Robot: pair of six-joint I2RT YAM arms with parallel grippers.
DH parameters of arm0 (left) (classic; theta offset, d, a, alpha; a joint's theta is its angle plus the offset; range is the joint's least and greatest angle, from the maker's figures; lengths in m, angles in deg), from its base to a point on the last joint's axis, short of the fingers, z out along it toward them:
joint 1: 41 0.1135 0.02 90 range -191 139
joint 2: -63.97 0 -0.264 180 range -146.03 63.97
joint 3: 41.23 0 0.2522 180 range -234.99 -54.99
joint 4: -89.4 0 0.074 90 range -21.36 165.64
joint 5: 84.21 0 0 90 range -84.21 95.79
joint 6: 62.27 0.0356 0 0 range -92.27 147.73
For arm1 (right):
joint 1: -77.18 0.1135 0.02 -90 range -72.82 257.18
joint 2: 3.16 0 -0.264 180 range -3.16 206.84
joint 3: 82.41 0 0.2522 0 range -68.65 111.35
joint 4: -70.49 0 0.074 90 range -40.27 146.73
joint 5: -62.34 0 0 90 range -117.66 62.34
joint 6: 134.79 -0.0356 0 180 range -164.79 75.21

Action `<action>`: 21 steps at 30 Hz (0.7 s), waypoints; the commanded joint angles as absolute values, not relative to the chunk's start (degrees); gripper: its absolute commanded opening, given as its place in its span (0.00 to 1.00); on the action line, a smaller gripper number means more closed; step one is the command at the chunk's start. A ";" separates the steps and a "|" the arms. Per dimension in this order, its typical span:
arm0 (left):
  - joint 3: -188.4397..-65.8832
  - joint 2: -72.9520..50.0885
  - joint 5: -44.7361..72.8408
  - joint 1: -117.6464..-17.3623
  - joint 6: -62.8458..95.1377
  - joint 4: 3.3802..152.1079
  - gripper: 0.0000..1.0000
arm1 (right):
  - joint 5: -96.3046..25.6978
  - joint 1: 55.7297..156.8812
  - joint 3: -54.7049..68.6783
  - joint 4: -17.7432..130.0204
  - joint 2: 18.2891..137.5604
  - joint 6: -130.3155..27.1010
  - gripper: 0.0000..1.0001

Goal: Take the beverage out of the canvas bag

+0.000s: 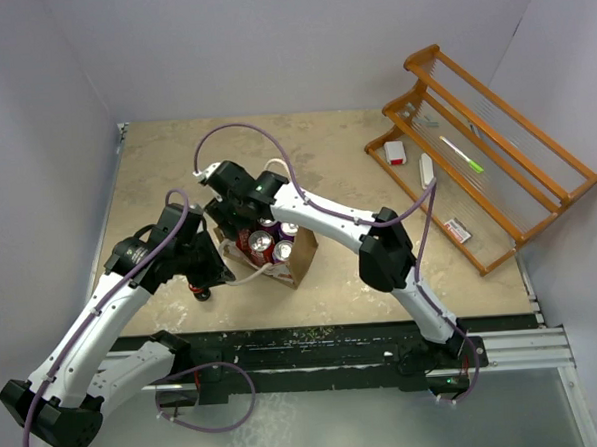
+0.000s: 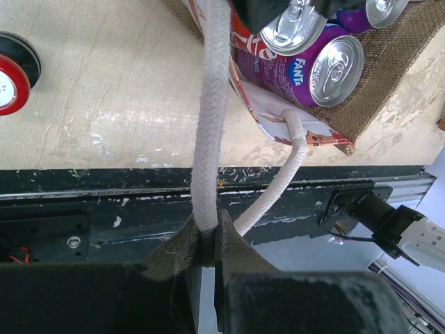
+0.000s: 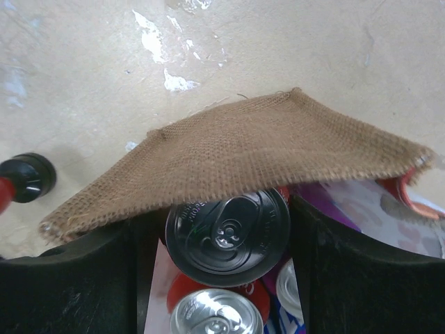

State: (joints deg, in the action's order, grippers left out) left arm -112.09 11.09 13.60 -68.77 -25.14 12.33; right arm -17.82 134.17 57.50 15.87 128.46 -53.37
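At the table's left, the left gripper (image 2: 208,240) pinches a taut, white rope handle (image 2: 211,139). Mid-table, the canvas bag (image 1: 303,260), coarse tan weave, holds shiny round cans (image 2: 336,69). The right gripper (image 3: 224,209) clasps a black-topped can (image 3: 229,236) inside the bag; I judge the lift is not yet done.

White arm links (image 1: 94,324), black joints (image 1: 385,254), purple cables (image 1: 238,127) (loosely looped)

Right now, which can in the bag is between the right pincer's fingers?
The black-topped can, inside the right pincer; the other cans show silver tops.
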 commanded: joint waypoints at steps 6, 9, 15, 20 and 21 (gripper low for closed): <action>-113.21 10.75 14.36 -68.51 -22.82 12.19 0.00 | -19.88 130.99 58.43 20.22 116.91 -64.98 0.00; -113.54 10.68 14.25 -68.51 -22.55 11.89 0.00 | -19.84 130.31 59.41 19.67 116.11 -66.08 0.00; -113.81 10.76 14.00 -68.51 -22.57 11.57 0.00 | -22.97 126.92 56.77 20.43 111.41 -71.35 0.00; -113.42 10.88 14.30 -68.51 -23.04 12.17 0.00 | -26.09 125.14 50.44 23.01 105.95 -75.08 0.00; -113.24 10.87 14.44 -68.51 -23.14 12.34 0.00 | -26.35 124.90 49.28 23.43 104.78 -75.74 0.00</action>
